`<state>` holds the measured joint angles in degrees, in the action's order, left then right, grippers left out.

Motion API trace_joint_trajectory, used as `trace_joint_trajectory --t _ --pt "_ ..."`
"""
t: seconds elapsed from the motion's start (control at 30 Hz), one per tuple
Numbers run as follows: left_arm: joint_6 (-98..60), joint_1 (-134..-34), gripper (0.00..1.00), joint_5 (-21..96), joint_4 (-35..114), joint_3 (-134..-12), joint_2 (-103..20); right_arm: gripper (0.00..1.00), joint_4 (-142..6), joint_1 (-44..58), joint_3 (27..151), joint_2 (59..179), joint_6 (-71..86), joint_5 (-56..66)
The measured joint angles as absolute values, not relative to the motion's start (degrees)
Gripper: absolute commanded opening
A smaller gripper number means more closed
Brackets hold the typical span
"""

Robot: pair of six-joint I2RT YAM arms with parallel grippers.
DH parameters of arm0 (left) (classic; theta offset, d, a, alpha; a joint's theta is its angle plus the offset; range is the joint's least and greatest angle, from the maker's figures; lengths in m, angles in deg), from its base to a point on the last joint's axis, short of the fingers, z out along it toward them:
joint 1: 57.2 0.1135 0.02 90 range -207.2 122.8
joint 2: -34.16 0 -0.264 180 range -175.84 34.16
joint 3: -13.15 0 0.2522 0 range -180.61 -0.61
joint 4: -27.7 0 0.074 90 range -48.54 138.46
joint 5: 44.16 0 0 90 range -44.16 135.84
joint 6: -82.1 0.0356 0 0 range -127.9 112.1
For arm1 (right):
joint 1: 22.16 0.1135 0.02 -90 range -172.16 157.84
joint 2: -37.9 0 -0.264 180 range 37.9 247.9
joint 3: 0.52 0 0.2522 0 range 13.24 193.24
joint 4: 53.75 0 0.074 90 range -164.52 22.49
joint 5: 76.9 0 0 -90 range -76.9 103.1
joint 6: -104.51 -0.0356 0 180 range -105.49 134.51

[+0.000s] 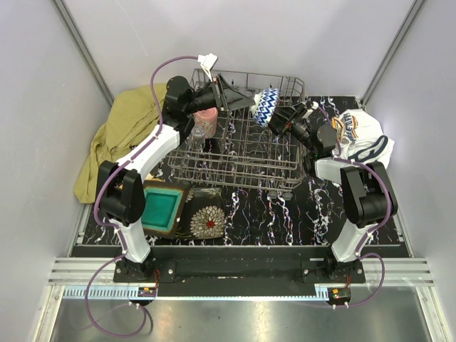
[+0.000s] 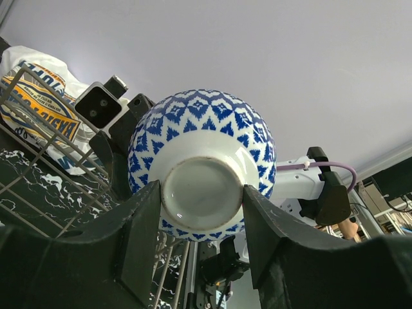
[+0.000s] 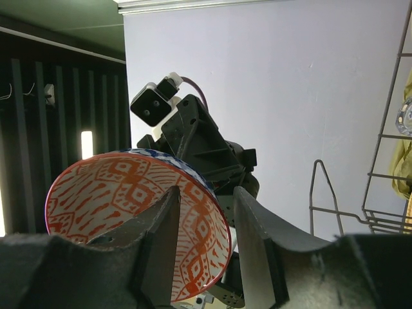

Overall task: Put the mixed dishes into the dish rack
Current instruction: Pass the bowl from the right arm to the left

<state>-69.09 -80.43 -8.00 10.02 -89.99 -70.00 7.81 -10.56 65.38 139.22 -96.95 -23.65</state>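
left gripper [image 2: 201, 199]: clamped on the foot ring of the bowl [image 2: 201, 125]. You see one finger [image 2: 138, 238] on each side of the white base, both touching it.
bowl: blue-and-white pattern outside, red-orange pattern inside. It is held on its side in the air above the far right part of the dish rack [image 1: 239, 153], with its base toward the left arm and its mouth toward the right arm.
right gripper [image 3: 206, 199]: fingers about halfway apart, astride the bowl's rim. One finger is in front of the patterned inside, the other is outside the wall. From the wrist view you can't tell whether either pad touches the rim.
dish rack: grey wire, sitting on the black marbled table [image 1: 285, 214], toward the far side.
in the rack: pink cup [image 1: 206, 116] and clear glass [image 1: 198, 132], close together at the left end, just under the left arm.
not loaded: teal square plate [image 1: 160, 206] and dark floral plate [image 1: 208, 221], lying side by side on the table just in front of the rack's near left corner.
cloths: olive-yellow cloth [image 1: 121, 135] is bunched left of the rack. White printed cloth [image 1: 360, 135] is right of it, beyond the right arm.
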Motion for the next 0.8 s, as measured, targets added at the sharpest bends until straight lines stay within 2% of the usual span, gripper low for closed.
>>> trace_joint_trajectory --t 0.8 --pt "-69.8 -78.6 0.0 -8.0 9.7 -90.0 -70.3 0.5 7.7 -13.1 62.1 136.6 -97.0 -24.0"
